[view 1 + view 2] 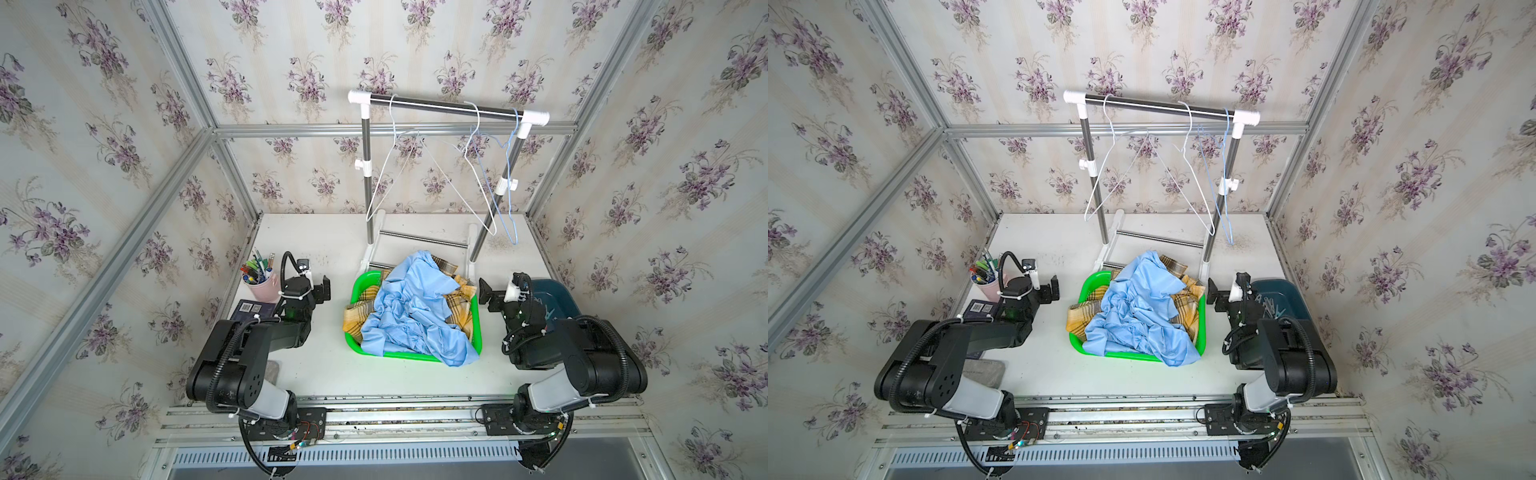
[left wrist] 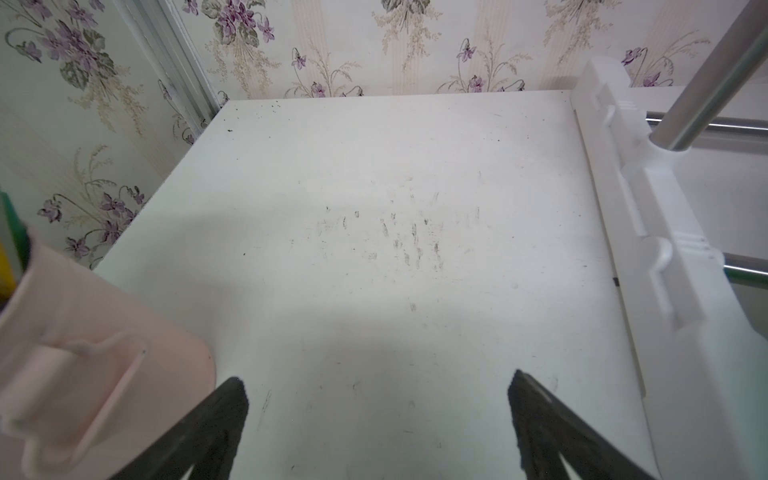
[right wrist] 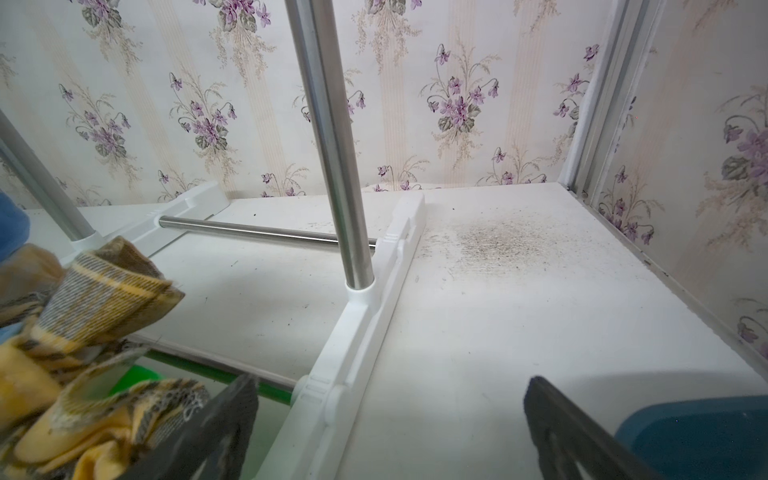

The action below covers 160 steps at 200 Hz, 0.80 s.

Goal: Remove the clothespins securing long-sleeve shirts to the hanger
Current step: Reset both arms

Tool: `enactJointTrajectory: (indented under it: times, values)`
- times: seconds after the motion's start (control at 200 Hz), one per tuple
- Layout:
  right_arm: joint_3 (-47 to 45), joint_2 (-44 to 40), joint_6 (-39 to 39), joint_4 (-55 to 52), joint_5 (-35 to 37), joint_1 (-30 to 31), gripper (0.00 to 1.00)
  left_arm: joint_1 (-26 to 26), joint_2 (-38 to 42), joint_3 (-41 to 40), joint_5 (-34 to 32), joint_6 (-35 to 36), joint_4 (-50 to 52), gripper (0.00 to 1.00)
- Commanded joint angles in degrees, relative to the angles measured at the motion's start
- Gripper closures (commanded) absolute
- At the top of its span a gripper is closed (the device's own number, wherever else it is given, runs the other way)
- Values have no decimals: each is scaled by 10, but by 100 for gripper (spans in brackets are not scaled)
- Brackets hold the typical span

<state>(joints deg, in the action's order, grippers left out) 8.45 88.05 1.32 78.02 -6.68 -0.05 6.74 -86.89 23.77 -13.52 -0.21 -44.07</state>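
Three wire hangers (image 1: 395, 174) dangle bare from the rack's top bar (image 1: 440, 106). A light blue shirt (image 1: 411, 316) lies crumpled over a yellow-and-brown plaid shirt (image 1: 461, 305) in a green basket (image 1: 360, 284) at the table's middle. The plaid cloth (image 3: 95, 299) also shows in the right wrist view. A few pale clothespins (image 1: 1271, 309) lie in a dark blue bin (image 1: 1281, 291), mostly hidden by the right arm. My left gripper (image 1: 322, 291) (image 2: 376, 386) stands open left of the basket, over bare table. My right gripper (image 1: 484, 293) (image 3: 392, 386) stands open to the basket's right, empty.
The rack's white foot (image 3: 365, 324) and steel post (image 3: 332, 145) stand just ahead of the right gripper. A pink cup of pens (image 1: 264, 289) and a dark book (image 1: 253, 309) sit by the left arm. Wallpapered walls close in three sides.
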Motion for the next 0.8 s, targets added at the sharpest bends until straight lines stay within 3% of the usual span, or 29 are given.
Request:
enactJointTrajectory:
  times: [0.0,0.085,0.794]
  values:
    - [36,-1,-26,-40,-36,1,0,1,-2,3,-12,4,-4,1]
    - [21,4,-32,6,-48,1,0,1,0,2,-12,4,-4,1]
    - [18,-1,-34,1,-56,1,0,3,-1,3,-14,5,-4,1]
